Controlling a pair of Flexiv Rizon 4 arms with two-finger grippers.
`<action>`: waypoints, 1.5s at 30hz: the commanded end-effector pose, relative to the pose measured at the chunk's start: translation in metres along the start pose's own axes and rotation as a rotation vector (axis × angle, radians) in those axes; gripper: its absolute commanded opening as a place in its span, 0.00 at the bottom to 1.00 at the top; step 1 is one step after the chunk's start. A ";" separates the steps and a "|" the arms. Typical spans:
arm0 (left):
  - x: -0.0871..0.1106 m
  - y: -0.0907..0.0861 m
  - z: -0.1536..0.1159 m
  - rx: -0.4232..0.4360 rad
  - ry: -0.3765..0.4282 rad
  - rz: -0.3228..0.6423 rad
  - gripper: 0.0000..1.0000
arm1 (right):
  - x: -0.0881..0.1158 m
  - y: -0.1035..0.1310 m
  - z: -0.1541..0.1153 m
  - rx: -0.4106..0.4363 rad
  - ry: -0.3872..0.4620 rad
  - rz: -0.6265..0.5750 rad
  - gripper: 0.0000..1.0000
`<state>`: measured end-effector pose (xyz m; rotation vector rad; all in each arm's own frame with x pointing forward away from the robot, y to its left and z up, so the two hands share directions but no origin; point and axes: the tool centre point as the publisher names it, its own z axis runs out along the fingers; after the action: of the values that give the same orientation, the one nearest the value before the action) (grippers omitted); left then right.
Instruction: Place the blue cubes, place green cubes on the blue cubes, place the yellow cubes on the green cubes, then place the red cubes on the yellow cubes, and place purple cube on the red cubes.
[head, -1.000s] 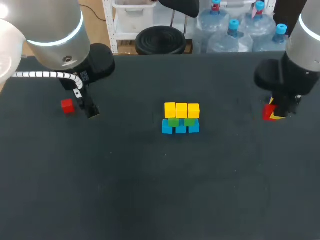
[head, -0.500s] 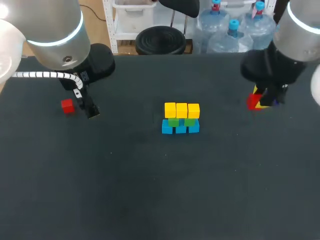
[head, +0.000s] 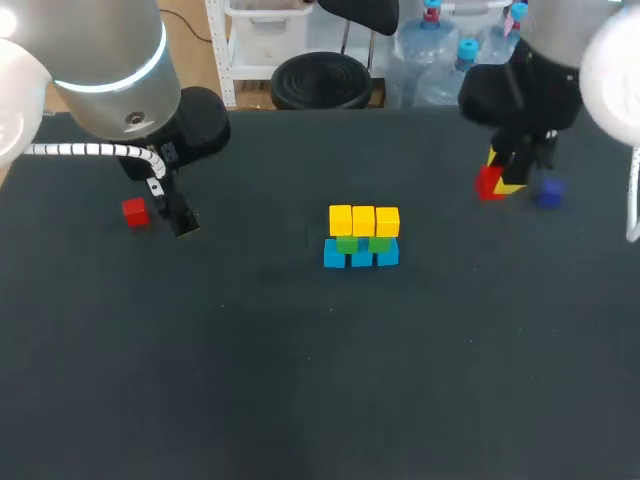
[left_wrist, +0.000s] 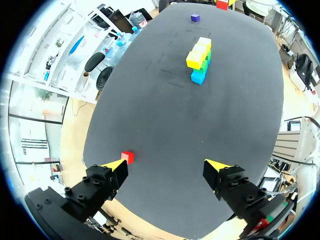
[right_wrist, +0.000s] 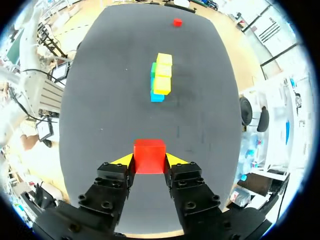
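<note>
The stack stands mid-table: a row of blue cubes (head: 360, 256), green cubes (head: 362, 243) on them and three yellow cubes (head: 364, 220) on top. My right gripper (head: 503, 180) hangs at the back right, shut on a red cube (right_wrist: 149, 156) that sits between its yellow tips, with the stack (right_wrist: 161, 77) ahead of it. A purple cube (head: 548, 192) lies on the table just right of that gripper. A second red cube (head: 135, 212) lies at the far left, close beside my open left gripper (left_wrist: 165, 165), near one fingertip (left_wrist: 118, 165).
The table (head: 300, 380) is a dark mat with nothing else on it. Its back edge runs just behind both arms.
My right arm has carried the red cube up and to the left, toward the back of the table, uncovering the purple cube. The left arm has not moved.
</note>
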<state>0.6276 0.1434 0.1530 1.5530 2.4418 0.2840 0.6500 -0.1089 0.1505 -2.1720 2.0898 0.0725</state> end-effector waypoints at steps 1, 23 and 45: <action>0.001 0.001 0.000 0.002 -0.002 0.002 1.00 | -0.011 -0.006 0.000 -0.089 0.007 -0.020 0.00; 0.001 0.001 0.000 0.002 -0.002 0.002 1.00 | -0.056 -0.028 0.014 -0.202 0.039 -0.022 0.00; 0.001 0.001 0.000 0.002 -0.002 0.002 1.00 | -0.089 -0.044 0.037 -0.213 0.081 -0.017 0.00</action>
<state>0.6276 0.1434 0.1530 1.5530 2.4418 0.2840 0.6856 -0.0201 0.1293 -2.3381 2.1863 0.2071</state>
